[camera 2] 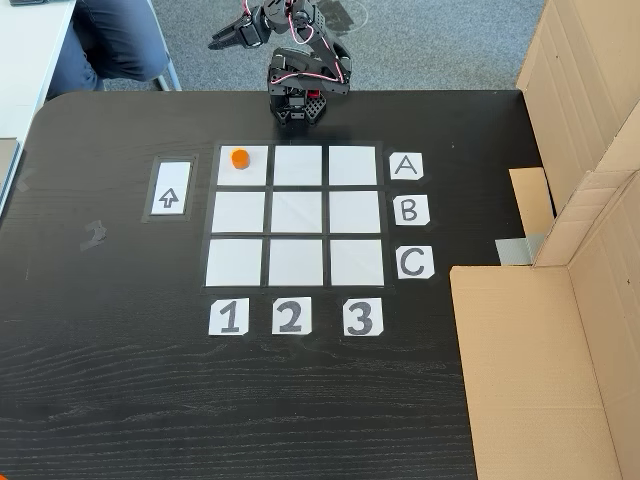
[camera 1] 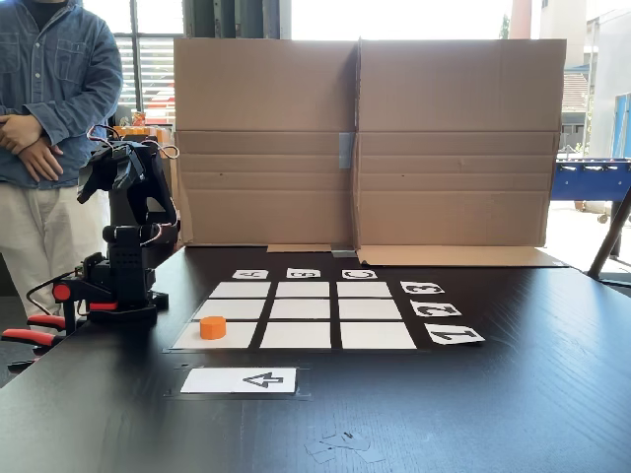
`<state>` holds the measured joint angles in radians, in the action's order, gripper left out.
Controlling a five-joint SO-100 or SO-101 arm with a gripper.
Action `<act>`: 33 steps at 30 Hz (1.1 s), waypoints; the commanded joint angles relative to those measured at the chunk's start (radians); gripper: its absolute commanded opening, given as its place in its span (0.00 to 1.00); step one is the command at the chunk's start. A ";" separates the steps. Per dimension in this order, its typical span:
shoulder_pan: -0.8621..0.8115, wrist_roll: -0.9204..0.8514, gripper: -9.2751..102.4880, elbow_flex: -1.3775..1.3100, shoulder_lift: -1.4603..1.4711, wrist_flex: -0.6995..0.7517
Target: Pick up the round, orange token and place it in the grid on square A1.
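Note:
The orange token [camera 2: 239, 158] stands on square A1 [camera 2: 250, 172], the grid [camera 2: 297, 212] corner that lines up with the "A" and "1" cards, towards that square's far left part. In the other fixed view the token [camera 1: 213, 327] rests on the near-left square A1 [camera 1: 233, 338] of the grid [camera 1: 303, 310]. The arm is folded back over its base beyond the grid. Its gripper [camera 2: 226, 38] points away from the token, well clear of it, and is partly open and empty. Seen from the other side, the gripper [camera 1: 91, 181] hangs high above the table.
A white arrow card [camera 2: 170, 189] lies beside the grid's column 1 side. Cardboard walls [camera 1: 360, 138] enclose the far side of the black table [camera 1: 493, 414]. A person [camera 1: 49, 118] stands behind the arm. Red clamps [camera 1: 39, 330] hold the base at the table edge.

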<state>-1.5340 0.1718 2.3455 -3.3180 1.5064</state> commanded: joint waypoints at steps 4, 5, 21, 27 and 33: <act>-0.026 0.002 0.09 0.023 -0.006 0.011; -0.031 0.002 0.09 0.026 -0.008 0.015; -0.112 0.002 0.07 0.196 -0.008 -0.014; -0.123 0.002 0.07 0.279 -0.008 -0.087; -0.132 -0.003 0.07 0.370 -0.008 -0.169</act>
<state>-1.6552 0.1718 2.7013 -3.3195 1.3729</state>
